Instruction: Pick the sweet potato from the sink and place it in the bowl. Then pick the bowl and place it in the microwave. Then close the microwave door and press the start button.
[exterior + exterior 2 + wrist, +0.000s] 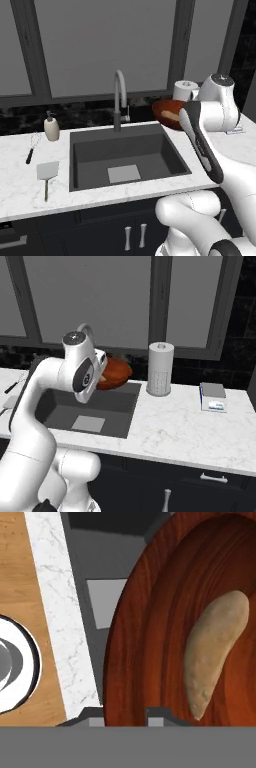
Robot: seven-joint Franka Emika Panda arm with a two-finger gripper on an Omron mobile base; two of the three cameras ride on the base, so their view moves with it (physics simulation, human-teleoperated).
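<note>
The wide reddish-brown wooden bowl (pixel 165 612) held the tan sweet potato (pixel 212 649); the gripper (pixel 126 714) was clamped on its rim — the bowl-to-microwave step, needing a level carry next.

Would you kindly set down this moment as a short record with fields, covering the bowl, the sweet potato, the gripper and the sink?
bowl: reddish-brown bowl, tilted and raised above the sink's right rear corner
sweet potato: sweet potato lying inside the bowl
gripper: gripper closed on the bowl's rim, one finger on each side of the rim
sink: sink with nothing in the basin
counter items: paper towel roll, soap dispenser, spatula
</note>
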